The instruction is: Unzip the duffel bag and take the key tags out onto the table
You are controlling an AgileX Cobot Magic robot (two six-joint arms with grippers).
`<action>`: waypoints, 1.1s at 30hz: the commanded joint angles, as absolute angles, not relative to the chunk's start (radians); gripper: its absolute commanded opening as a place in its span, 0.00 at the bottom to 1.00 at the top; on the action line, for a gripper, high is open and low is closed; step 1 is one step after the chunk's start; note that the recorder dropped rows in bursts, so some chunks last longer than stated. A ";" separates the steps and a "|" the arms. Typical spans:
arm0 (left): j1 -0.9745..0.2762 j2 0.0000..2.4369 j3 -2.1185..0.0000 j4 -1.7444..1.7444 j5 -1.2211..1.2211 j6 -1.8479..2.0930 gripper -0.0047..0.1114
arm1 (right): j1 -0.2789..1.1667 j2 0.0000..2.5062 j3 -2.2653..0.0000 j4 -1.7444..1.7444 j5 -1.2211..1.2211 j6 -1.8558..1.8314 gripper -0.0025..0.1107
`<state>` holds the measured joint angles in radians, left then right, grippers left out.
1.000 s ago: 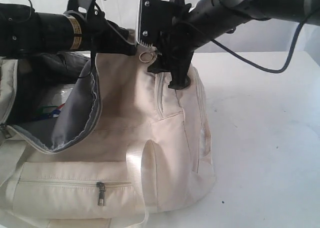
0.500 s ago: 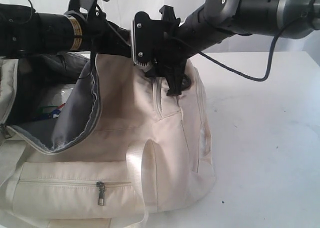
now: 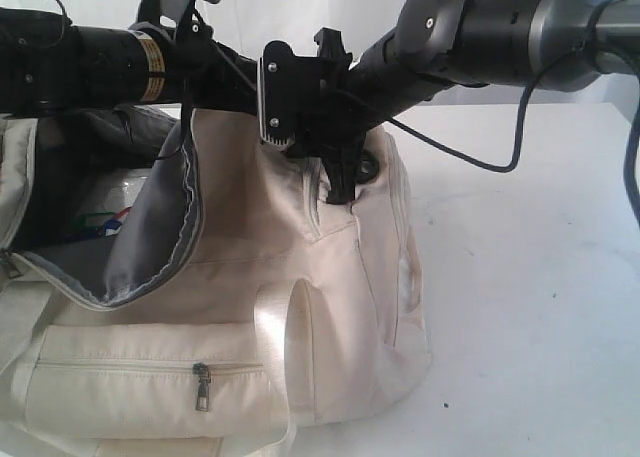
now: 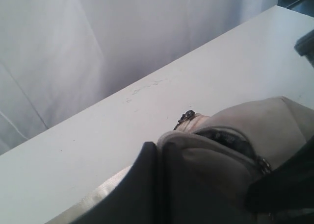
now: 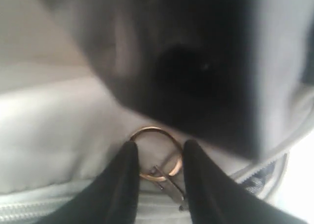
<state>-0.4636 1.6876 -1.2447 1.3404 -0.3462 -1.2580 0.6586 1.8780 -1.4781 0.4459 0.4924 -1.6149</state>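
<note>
Over the last second the right pincer (image 5: 159, 148) is being lowered from just above the top edge of the duffel bag (image 3: 250, 227) onto that edge, and its jaws are being drawn in as it goes. The ring pull (image 5: 149, 130), which was hanging free at the bag's top a second ago, is now being hidden by the pincer in the exterior view. In the right wrist view the ring is being bracketed by the two dark fingers (image 5: 122, 185), one against each side of it. A grasp on the ring is therefore being closed, though how firm it is cannot be told.

The left pincer (image 3: 245, 85) is being kept clenched at the bag's upper edge. The grey-lined flap is being held raised beneath it, so a pinch on the bag's fabric is judged likely. Its position is not being changed across the three exterior pictures.

The bag itself is not being shifted on the table (image 3: 520, 277). The key tags (image 3: 105, 220) are being seen only as small green, red and blue scraps deep inside the bag's open mouth, at the end away from the ring pull.

For the task, the approach to the zip is judged to be ending and the grip to be starting. The zip is not yet being drawn along, and no tag is yet being brought out of the bag.
</note>
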 commanded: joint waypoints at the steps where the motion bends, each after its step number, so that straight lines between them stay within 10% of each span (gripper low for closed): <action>1: -0.461 1.675 -1.247 1.354 -0.347 -1.263 0.04 | 0.662 1.884 -1.475 0.445 0.492 -1.583 0.21; 12: -0.461 1.675 -1.247 1.354 -0.325 -1.261 0.04 | 0.662 1.858 -1.475 0.388 0.544 -1.445 0.02; 33: -0.461 1.675 -1.247 1.338 -0.283 -1.263 0.04 | 0.662 1.697 -1.475 0.362 0.925 -1.384 0.02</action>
<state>-0.4636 1.6876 -1.2447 1.3448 -0.3043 -1.2580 0.6586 1.7290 -1.4781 0.3565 0.8336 -1.3933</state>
